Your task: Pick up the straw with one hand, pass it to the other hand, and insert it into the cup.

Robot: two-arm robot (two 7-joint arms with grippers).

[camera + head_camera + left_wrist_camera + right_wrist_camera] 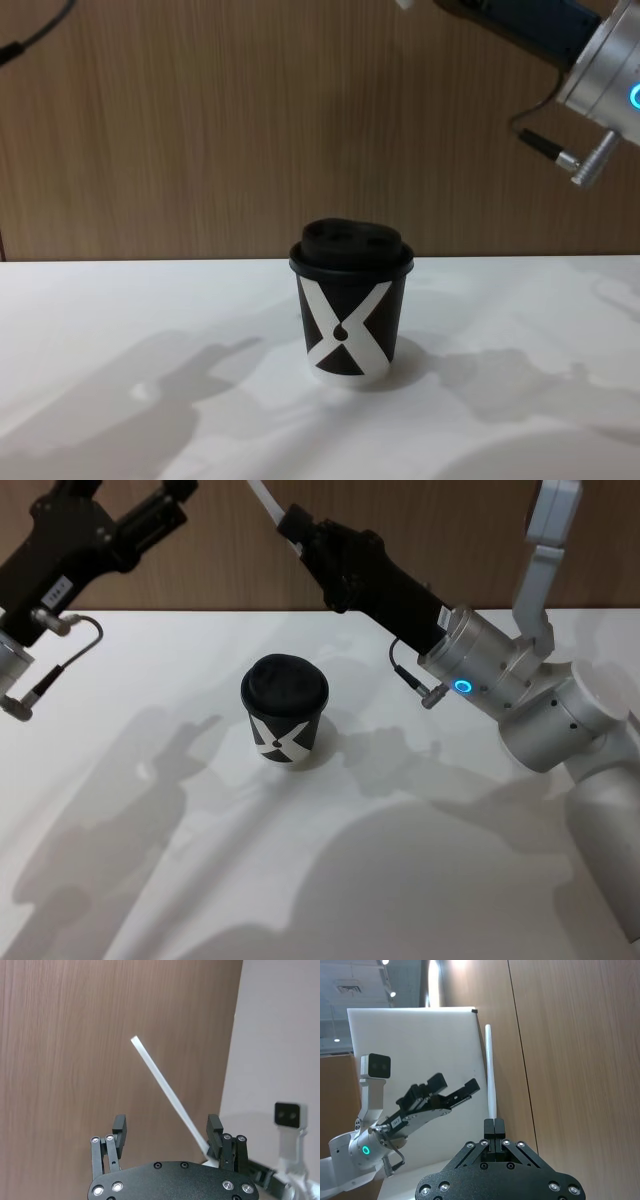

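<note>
On the flat white table (150,880), near the middle: a small black paper cup (285,715) (350,310), standing upright with its black domed lid on. On the side of the cup, a big white X with a tiny drop shape right in the middle of it.

Up high, above and behind the cup: the right black gripper (292,525) (494,1125), its long slim fingers pinched tight on a thin white plastic straw (262,498) (490,1070) (165,1090). Held by one end, with the long part sticking straight out past the fingertips, up in the air in front of the brown wooden wall (200,120). Well apart from the cup, and not touching the table.

Up high on the other side: the left black gripper (160,500) (167,1127) (451,1089), fingers spread wide, gripping nothing. In the right wrist view, near the straw but apart from it. In the left wrist view, the straw slanting across the gap between those spread fingers and ending close to one of them; touching or not, cannot tell.

On the left arm, a small white label (60,585) with dark marks too small to read. On the silver part of the right arm, a little glowing blue ring (462,687).
</note>
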